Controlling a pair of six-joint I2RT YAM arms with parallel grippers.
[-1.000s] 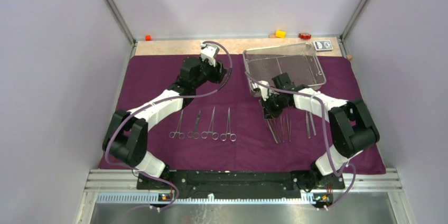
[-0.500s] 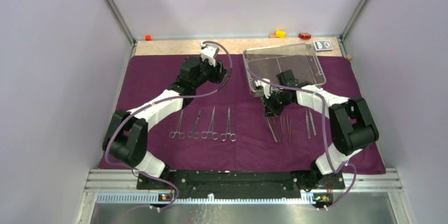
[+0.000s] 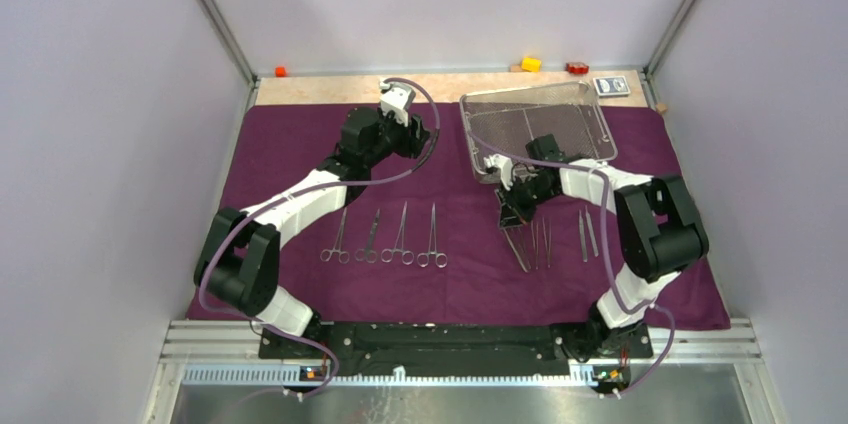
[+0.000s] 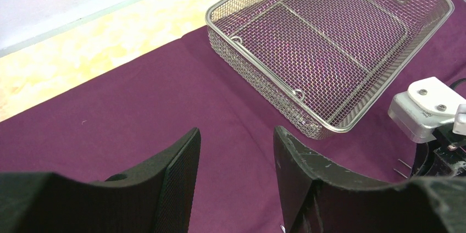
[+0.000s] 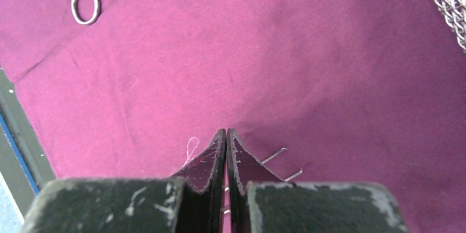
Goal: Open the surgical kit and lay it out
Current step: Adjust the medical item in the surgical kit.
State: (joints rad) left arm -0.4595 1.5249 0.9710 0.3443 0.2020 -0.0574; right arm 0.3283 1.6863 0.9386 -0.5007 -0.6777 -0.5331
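The dark purple cloth [image 3: 300,144] lies spread flat over the table. At its back right stands the wire-mesh tray [image 3: 560,119], with nothing in it in the left wrist view [image 4: 319,40]. Several ring-handled clamps [image 3: 385,239] lie in a row at centre left. Several tweezers [image 3: 540,242] lie at centre right. My right gripper [image 3: 512,216] hovers low at their far ends. Its fingers are shut [image 5: 226,130], and two steel tips [image 5: 280,164] show on the cloth just behind them. My left gripper [image 4: 236,131] stands open over bare cloth, left of the tray.
Beyond the cloth runs a strip of bare wood [image 3: 330,89]. An orange block [image 3: 281,72], a yellow block [image 3: 531,64], a red block [image 3: 577,68] and a blue-white card packet [image 3: 612,86] lie along the back. Grey walls close in both sides.
The right arm's wrist and forearm have shifted back toward the tray while its fingertips stay near the tweezers' far ends. The left arm, clamps and tweezers have not moved.
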